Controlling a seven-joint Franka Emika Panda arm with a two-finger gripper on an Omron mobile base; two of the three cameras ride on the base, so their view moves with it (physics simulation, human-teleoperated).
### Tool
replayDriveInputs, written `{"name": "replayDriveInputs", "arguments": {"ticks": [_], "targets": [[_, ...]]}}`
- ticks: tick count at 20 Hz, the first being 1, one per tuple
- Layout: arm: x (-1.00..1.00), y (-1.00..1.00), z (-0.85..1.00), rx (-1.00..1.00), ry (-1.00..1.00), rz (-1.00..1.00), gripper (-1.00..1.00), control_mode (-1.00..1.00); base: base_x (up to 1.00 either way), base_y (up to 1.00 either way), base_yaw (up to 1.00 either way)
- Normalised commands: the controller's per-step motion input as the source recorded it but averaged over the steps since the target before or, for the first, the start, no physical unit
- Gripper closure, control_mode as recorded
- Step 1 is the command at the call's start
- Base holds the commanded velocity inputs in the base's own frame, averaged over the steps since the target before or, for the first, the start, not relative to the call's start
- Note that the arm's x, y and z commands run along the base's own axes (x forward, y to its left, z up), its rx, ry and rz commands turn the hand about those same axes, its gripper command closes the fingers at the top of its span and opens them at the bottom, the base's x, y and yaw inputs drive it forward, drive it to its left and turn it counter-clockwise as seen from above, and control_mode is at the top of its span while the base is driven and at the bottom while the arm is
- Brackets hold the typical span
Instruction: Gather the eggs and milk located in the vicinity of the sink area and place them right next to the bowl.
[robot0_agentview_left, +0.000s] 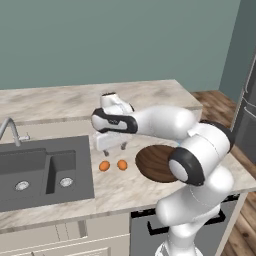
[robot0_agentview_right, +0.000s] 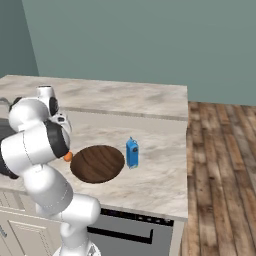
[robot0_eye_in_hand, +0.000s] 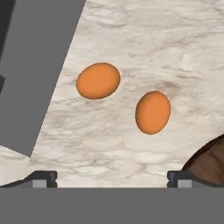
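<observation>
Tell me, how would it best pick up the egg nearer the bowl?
From straight above, pinching the egg across its narrow middle. It lies on its side on the counter, apart from the other egg and the bowl, so there looks to be room for the open jaws either side.

Bare counter (robot0_eye_in_hand: 144, 35) around two eggs (robot0_eye_in_hand: 152, 112), bowl (robot0_eye_in_hand: 209, 162) just beside.

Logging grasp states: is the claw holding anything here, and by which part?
Nothing is held. The claw is open above the counter, with both eggs lying free below it.
</observation>
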Motion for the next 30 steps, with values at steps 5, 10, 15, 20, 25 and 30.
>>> {"name": "replayDriveInputs", "arguments": {"ticks": [5,10,15,20,25,30], "targets": [[0.0,-0.22,-0.48,0.0,-0.02,-0.12,-1.0,-1.0,0.0,0.0,0.0],[0.0,-0.21,-0.63,0.0,-0.12,-0.11,-1.0,-1.0,0.0,0.0,0.0],[0.1,-0.05,-0.13,0.0,-0.07,-0.1,-1.0,-1.0,0.0,0.0,0.0],[0.26,0.0,0.0,0.0,-0.02,-0.1,-1.0,-1.0,0.0,0.0,0.0],[0.43,0.0,0.0,0.0,0.0,-0.11,-1.0,-1.0,0.0,0.0,0.0],[0.03,0.0,0.0,0.0,0.0,-0.07,-1.0,-1.0,0.0,0.0,0.0]]}}
